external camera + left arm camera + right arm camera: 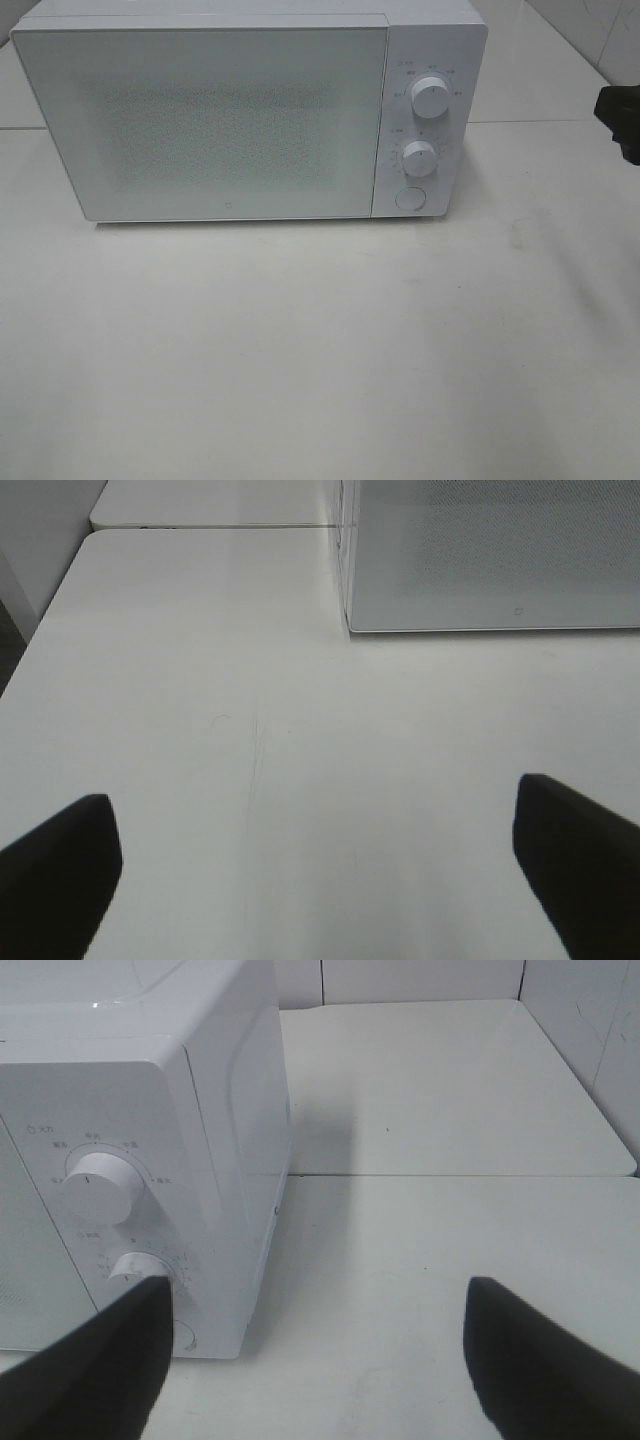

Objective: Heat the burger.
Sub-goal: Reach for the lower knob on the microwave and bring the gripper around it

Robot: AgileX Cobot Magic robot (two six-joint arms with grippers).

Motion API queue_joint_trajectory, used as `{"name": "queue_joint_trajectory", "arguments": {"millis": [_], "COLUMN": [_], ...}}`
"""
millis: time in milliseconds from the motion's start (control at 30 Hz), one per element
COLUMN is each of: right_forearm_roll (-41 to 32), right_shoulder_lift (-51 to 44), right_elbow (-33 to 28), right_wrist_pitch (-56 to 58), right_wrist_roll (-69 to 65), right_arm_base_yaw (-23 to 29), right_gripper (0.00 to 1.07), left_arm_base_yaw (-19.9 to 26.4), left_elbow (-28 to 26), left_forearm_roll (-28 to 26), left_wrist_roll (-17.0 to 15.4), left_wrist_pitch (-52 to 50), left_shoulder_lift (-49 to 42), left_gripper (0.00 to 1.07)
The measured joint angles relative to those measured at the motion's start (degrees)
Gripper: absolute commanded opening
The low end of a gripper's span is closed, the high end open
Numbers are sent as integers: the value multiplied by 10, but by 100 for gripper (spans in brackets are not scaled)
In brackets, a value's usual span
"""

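Status for you: burger isn't visible in any view, not on the table [320, 350], not in either gripper. The microwave [230, 120] door [200, 120] is shut and its speckled panel is opaque from here, so you can't confirm whether the burger is inside

Left gripper [312, 802]: jaws wide apart, nothing between them, hanging over bare table just off the front left corner of the microwave

Right gripper [318, 1288]: jaws also apart and empty, out to the right of the microwave, facing the control panel side. In its wrist view one finger overlaps the lower knob [140, 1266], but the high view shows that gripper well clear at the frame edge, so I read that as no contact

Progress guess: if the burger is already loaded, what's left is setting the upper knob [431, 97] and lower knob [419, 157]. If it isn't, nearly everything is left: press the round button [410, 198] to open the door, find the burger, load, close, set. Dial markings are too small to tell whether a time is set, so treat heating as unconfirmed
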State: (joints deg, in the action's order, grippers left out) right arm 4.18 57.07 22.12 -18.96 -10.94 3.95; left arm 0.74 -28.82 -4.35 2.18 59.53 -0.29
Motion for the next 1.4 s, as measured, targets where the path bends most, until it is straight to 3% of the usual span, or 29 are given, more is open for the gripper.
{"name": "queue_joint_trajectory", "arguments": {"millis": [267, 500, 733, 833, 900, 933, 1000, 1100, 1167, 1400], "right_forearm_roll": [-23, -117, -250, -266, -332, -332, -384, -397, -454, -526], "right_shoulder_lift": [68, 131, 202, 212, 248, 248, 272, 281, 312, 343], "right_elbow": [-38, -74, -87, -87, -87, -87, -87, -87, -87, -71], "right_wrist_pitch": [-102, -206, -297, -308, -359, -359, -392, -402, -439, -461], "right_wrist_roll": [23, 90, 201, 210, 237, 237, 251, 254, 256, 267], "right_arm_base_yaw": [0, 14, 135, 149, 213, 213, 261, 274, 327, 394], "right_gripper": [76, 76, 76, 76, 76, 76, 76, 76, 76, 76], "left_arm_base_yaw": [0, 0, 0, 0, 0, 0, 0, 0, 0, 0], "left_elbow": [0, 0, 0, 0, 0, 0, 0, 0, 0, 0], "left_forearm_roll": [0, 0, 0, 0, 0, 0, 0, 0, 0, 0], "left_wrist_roll": [0, 0, 0, 0, 0, 0, 0, 0, 0, 0], "left_wrist_pitch": [0, 0, 0, 0, 0, 0, 0, 0, 0, 0], "left_shoulder_lift": [0, 0, 0, 0, 0, 0, 0, 0, 0, 0], "left_gripper": [100, 100, 100, 100, 100, 100, 100, 100, 100, 100]}}
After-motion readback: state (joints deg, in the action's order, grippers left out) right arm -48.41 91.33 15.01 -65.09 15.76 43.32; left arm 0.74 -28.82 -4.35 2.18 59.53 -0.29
